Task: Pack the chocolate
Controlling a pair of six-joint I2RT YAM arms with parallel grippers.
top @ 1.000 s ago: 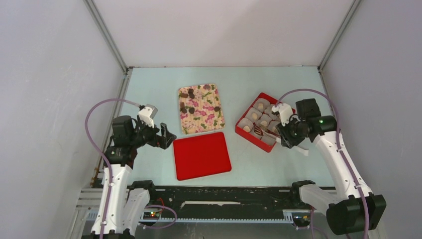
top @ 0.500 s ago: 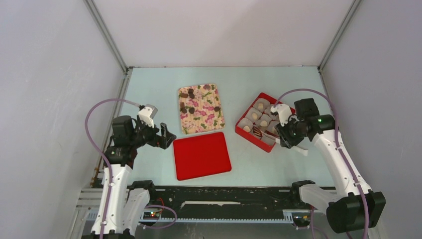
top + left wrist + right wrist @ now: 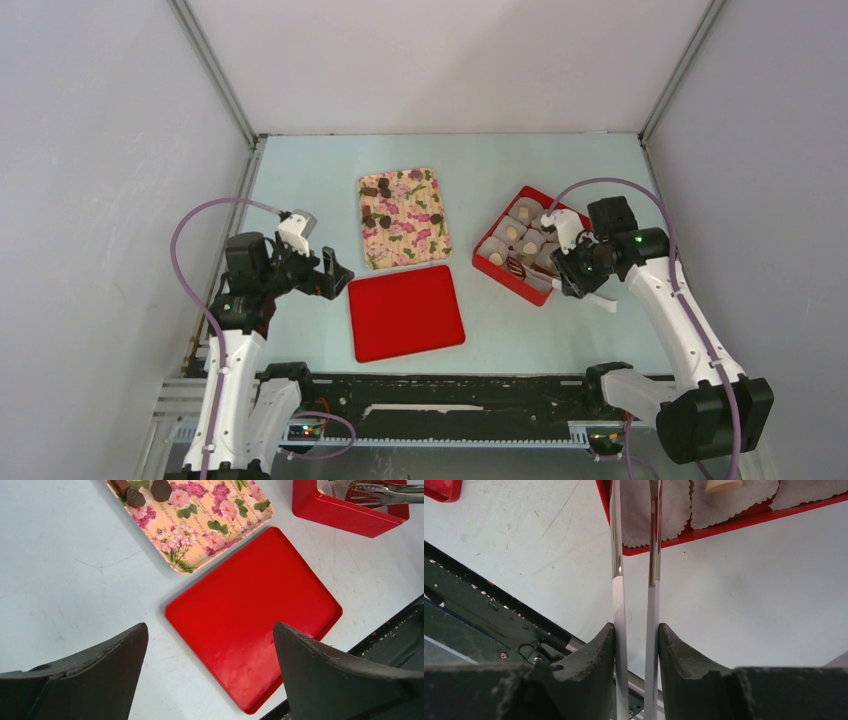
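Here the right pincer (image 3: 636,630) squeezes the tongs (image 3: 616,555), tips inside the red box (image 3: 345,517) by the counter's right edge, pale chocolate (image 3: 723,485) just beyond. The left pincer (image 3: 210,627) gapes wide; dark chocolate (image 3: 161,489) sits mid-counter, well ahead.

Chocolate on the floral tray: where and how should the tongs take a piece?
Pinch one dark chocolate across its sides, coming straight down: the pieces are small lumps sitting close together on the floral tray, so a sideways approach would likely knock neighbours. Use the tongs in the right tool.
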